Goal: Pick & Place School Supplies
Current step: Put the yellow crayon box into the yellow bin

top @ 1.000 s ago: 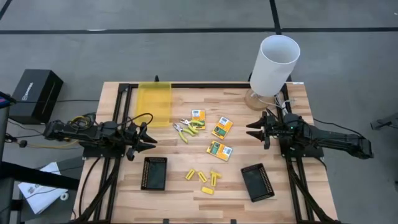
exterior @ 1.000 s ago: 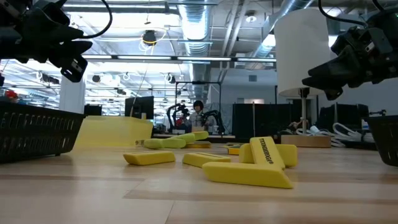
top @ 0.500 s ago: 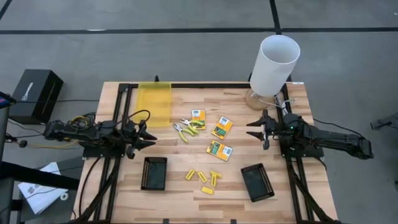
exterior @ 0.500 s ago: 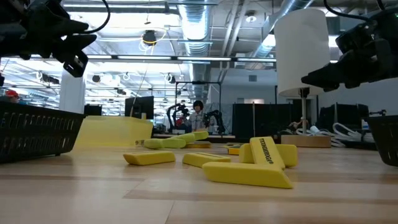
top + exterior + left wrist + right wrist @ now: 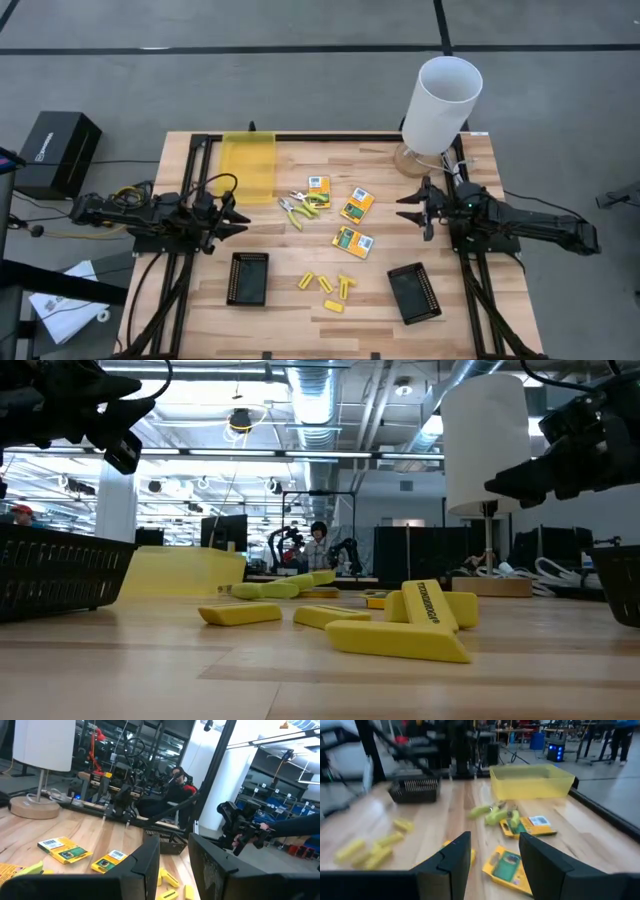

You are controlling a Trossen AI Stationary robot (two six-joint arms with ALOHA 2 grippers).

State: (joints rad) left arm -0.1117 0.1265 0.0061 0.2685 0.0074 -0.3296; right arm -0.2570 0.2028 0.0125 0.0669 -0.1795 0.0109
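Note:
Three yellow-orange-green packets point(image 5: 319, 185) point(image 5: 357, 205) point(image 5: 353, 242) lie flat mid-table. Two plier-like tools point(image 5: 300, 205) with yellow-green handles lie just left of them. Several yellow stubby pieces point(image 5: 325, 285) lie nearer the front edge. My left gripper point(image 5: 240, 215) hovers open at the table's left side, pointing at the supplies; its fingers point(image 5: 145, 865) are clear of the packets point(image 5: 62, 849). My right gripper point(image 5: 405, 210) hovers open at the right side, pointing left, with the tools point(image 5: 495, 812) and packets point(image 5: 507, 865) ahead of it. Both are well above the tabletop point(image 5: 110, 410) point(image 5: 530, 475).
A translucent yellow container point(image 5: 248, 165) stands at the far left. Two black trays point(image 5: 248, 278) point(image 5: 414, 293) sit near the front. A white lamp point(image 5: 440, 100) stands at the far right corner, behind my right arm. A black frame point(image 5: 300, 136) borders the table.
My left gripper has tipped its fingers upward and risen slightly. My right gripper has rolled a little about its own axis while staying in place. None of the supplies has moved.

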